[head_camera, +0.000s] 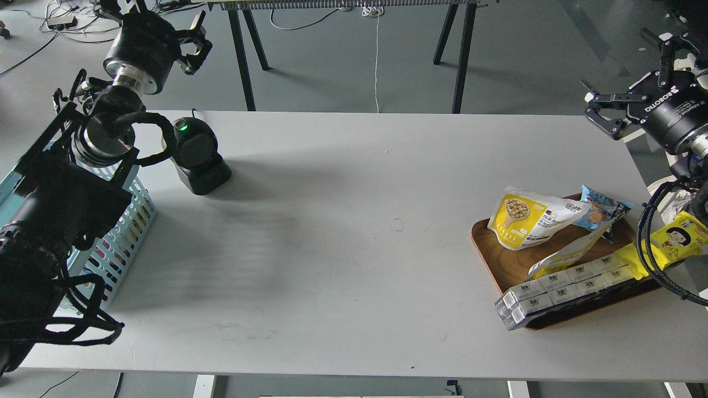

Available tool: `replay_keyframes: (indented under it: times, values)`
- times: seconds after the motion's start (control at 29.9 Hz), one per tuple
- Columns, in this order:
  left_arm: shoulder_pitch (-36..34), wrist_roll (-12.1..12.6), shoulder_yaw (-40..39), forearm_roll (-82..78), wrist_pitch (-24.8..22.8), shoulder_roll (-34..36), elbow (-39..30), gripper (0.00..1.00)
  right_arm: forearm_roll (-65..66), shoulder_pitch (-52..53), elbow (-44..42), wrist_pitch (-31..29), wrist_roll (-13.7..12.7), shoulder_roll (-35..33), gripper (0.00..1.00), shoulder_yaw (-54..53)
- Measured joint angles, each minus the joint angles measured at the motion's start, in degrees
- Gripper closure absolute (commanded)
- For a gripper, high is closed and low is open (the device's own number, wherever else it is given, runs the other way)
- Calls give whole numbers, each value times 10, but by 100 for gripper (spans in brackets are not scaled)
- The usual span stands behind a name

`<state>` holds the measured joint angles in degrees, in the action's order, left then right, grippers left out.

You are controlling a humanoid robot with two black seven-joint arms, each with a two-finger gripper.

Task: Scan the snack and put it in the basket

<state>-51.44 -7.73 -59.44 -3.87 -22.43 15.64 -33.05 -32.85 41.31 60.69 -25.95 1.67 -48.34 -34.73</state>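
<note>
The snack (525, 218), a white and yellow pouch picturing a bowl of beige balls, leans on the far left part of a brown wooden tray (489, 251) at the table's right. The light blue slotted basket (130, 218) stands at the table's left edge, mostly hidden behind my left arm. My left gripper (198, 47) is open and empty, held high beyond the table's far left corner. My right gripper (596, 112) is open and empty, above the table's far right edge, well up and right of the snack.
A black barcode scanner (196, 155) with a green light stands at the far left of the table. The tray also holds a small blue packet (600, 210), a second similar pouch (564, 254), a row of white cartons (558, 290) and a yellow cartoon-face wrapper (677, 237).
</note>
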Motion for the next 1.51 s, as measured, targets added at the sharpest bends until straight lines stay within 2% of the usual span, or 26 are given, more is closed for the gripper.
replay_keyframes:
  times: [0.2, 0.33, 0.54, 0.77, 0.87, 0.94, 1.1, 1.2, 1.34, 1.51]
  values:
    - [-1, 0, 0, 1, -2, 9, -4, 0, 1, 11, 31, 12, 0, -41, 0, 21]
    - [-1, 0, -2, 1, -12, 12, -5, 0, -2, 59, 52, 16, 0, -87, 0, 77]
    - [-1, 0, -4, 1, -23, 16, -6, 0, -4, 229, 74, 18, 0, -121, 0, 265]
    - [-1, 0, -6, 1, -28, 20, -8, 0, 13, 461, 110, 29, -12, -97, 0, 514]
    - [-1, 0, -7, 2, -30, 22, -8, 0, 34, 549, 123, 53, -46, -69, 0, 599]
    - [-1, 0, -7, 2, -30, 26, -8, 0, 39, 600, 134, 75, -82, -48, 0, 643]
    - [1, -1, -8, 3, -31, 31, -8, 0, 33, 722, 187, 159, -200, 0, 0, 728]
    - [1, -1, -8, 3, -31, 34, -8, 0, -10, 791, 235, 230, -249, 29, 0, 776]
    - [1, -1, -8, 3, -31, 35, -8, 0, -103, 886, 301, 345, -286, 88, 0, 835]
    - [1, -1, -9, 4, -31, 35, -8, 0, -202, 939, 345, 442, -296, 139, 0, 858]
